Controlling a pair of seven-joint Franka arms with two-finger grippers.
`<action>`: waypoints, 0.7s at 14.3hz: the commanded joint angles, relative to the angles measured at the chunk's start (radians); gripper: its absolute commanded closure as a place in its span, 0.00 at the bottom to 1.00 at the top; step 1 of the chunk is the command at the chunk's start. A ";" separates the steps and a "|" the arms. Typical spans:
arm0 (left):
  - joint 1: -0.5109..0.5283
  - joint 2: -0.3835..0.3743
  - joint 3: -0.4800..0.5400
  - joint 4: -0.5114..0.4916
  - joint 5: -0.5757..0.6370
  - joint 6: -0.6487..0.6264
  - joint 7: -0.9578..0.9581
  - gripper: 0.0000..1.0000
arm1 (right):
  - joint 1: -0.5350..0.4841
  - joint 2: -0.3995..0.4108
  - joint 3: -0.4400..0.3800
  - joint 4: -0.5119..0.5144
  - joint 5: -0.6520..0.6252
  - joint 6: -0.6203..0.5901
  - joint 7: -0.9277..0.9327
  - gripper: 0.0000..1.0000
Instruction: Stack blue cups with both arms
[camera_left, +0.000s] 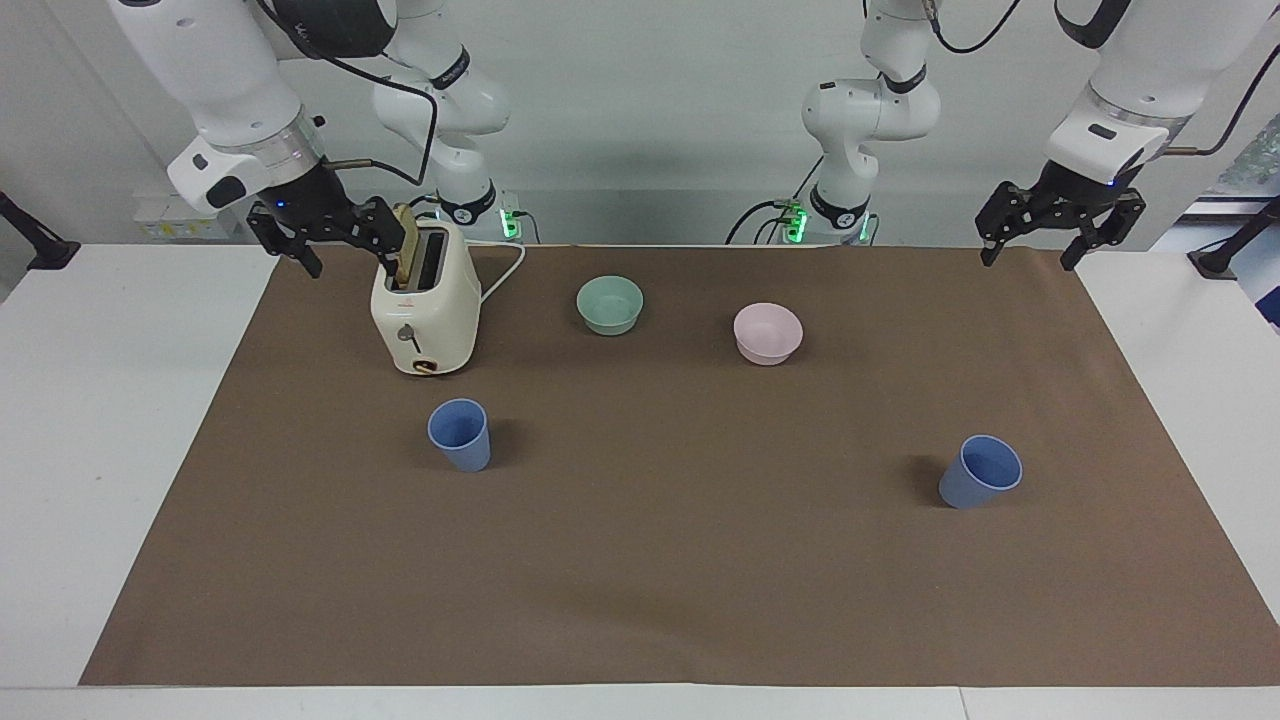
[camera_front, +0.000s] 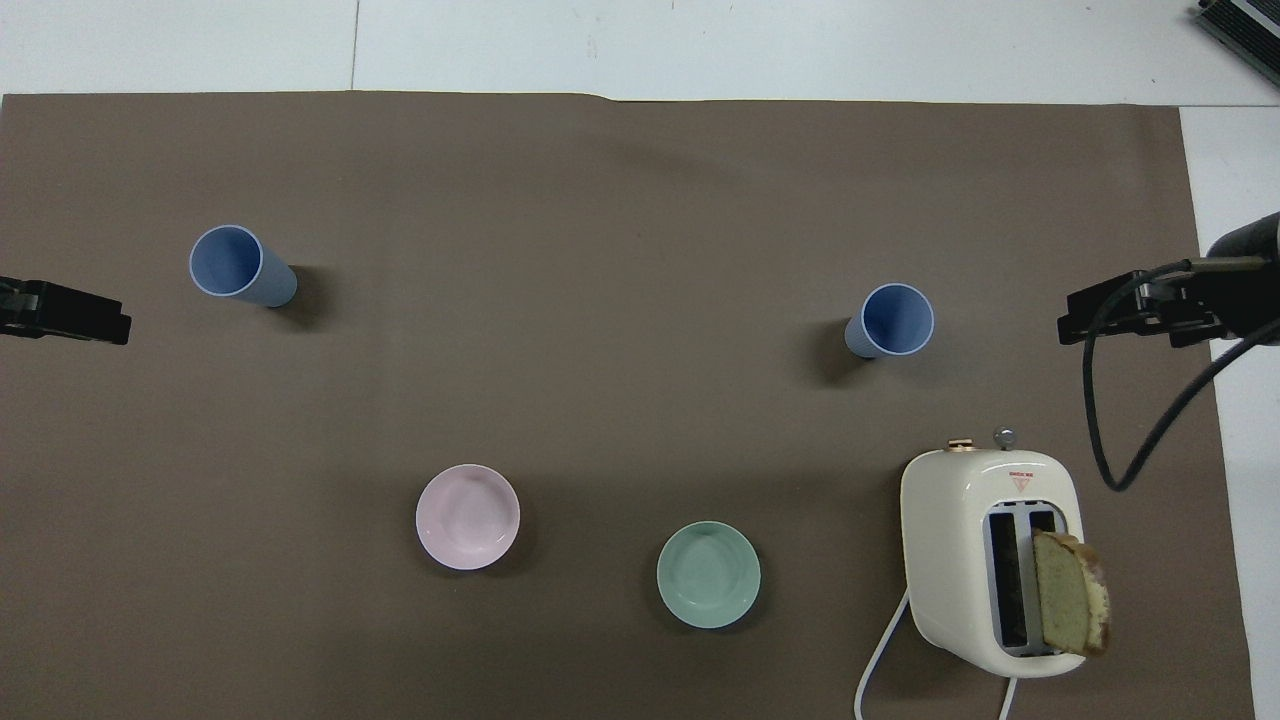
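The left tool (camera_left: 1062, 232) hung in the air with its fingers apart and nothing between them, over the edge of the brown mat (camera_left: 660, 560) at the left arm's end of the desk (camera_left: 90, 420). The right tool (camera_left: 325, 240) hung likewise, fingers spread and empty, just beside the cream toaster (camera_left: 425, 315) at the right arm's end.

Taking the toaster as landmark: a slice of bread (camera_front: 1070, 605) stood up out of one of its slots. One blue cup (camera_left: 460, 433) stood upright just farther from the robots than the toaster. The mint-green bowl (camera_left: 610, 304) sat beside the toaster toward the left arm's end, and the pink bowl (camera_left: 768, 333) further the same way. The other blue cup (camera_left: 980, 472) stood upright well apart from the toaster, near the left arm's end and farther from the robots than the pink bowl.
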 joint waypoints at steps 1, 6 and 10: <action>-0.007 0.002 0.000 0.014 0.009 -0.015 0.003 0.00 | -0.011 -0.023 0.005 -0.032 -0.001 0.020 0.011 0.00; 0.004 0.002 0.000 0.017 0.008 -0.015 -0.009 0.00 | -0.011 -0.023 0.005 -0.032 -0.001 0.020 0.011 0.00; 0.003 0.002 0.000 0.017 0.008 -0.009 -0.001 0.00 | -0.011 -0.023 0.005 -0.032 -0.001 0.020 0.011 0.00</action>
